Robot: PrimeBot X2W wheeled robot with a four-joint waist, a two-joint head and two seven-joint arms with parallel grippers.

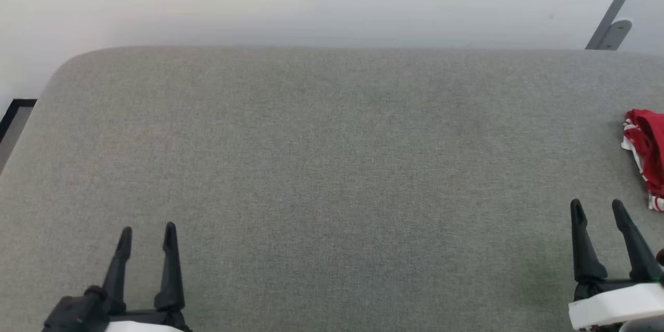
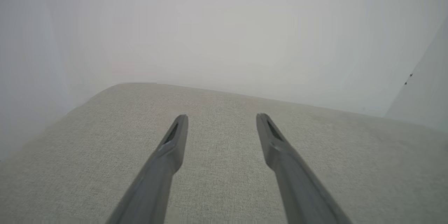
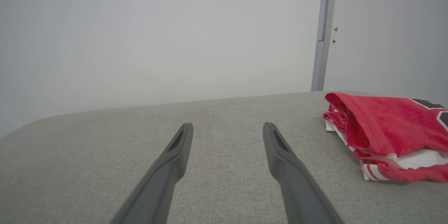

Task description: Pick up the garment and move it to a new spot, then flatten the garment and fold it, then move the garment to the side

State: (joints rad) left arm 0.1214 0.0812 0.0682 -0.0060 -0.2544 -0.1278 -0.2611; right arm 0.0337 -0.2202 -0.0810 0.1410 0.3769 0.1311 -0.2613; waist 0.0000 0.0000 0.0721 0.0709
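The garment, a red jersey shirt with white red-striped trim, lies bunched at the far right edge of the grey table, partly cut off by the frame. In the right wrist view the garment lies folded over itself to the right of my fingers, with a bit of dark lettering showing. My right gripper stands open near the front right, a little short of the shirt and apart from it. My left gripper stands open at the front left, nothing between its fingers.
A pale wall rises behind the table's rounded far edge. A grey metal post leans at the back right; the same post stands behind the shirt in the right wrist view. A dark strip of floor shows at the left.
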